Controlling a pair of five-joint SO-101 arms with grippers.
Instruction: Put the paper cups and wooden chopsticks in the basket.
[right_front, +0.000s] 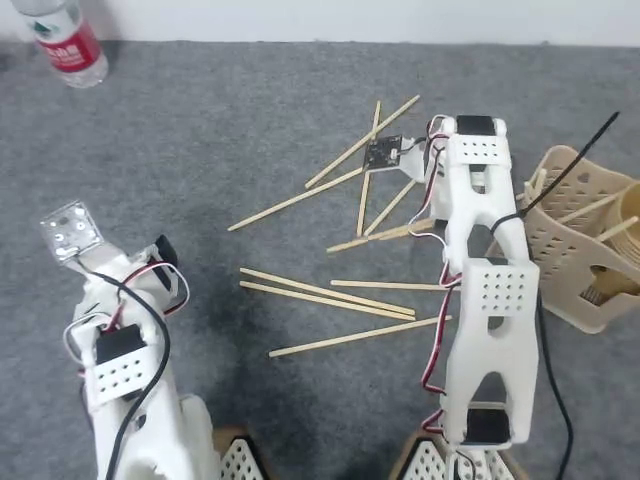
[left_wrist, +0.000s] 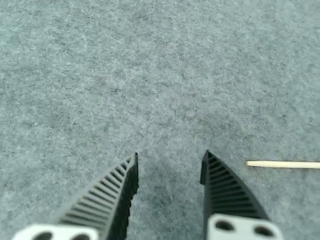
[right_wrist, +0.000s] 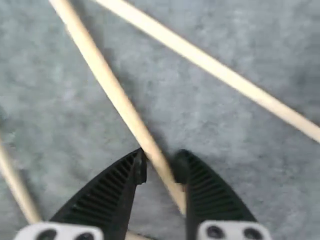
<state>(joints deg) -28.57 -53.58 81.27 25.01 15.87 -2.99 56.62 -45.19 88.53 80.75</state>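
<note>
Right gripper (right_wrist: 161, 160): black ribbed jaws low over the grey carpet (right_front: 220, 150), closing around a pale round wooden chopstick (right_wrist: 115, 90) that runs out between the tips. A second stick (right_wrist: 215, 67) lies across the carpet just beyond.

Left gripper (left_wrist: 169, 160): jaws spread apart, nothing between them, above bare carpet. One chopstick tip (left_wrist: 282, 164) lies near, to one side.

Loose wooden chopsticks (right_front: 325, 292) lie scattered between the arms.

Beige slatted plastic basket (right_front: 570, 250) sits beside the right arm, several sticks (right_front: 590, 208) leaning inside.

Clear plastic bottle with red label (right_front: 65, 40) lies at the far corner.
</note>
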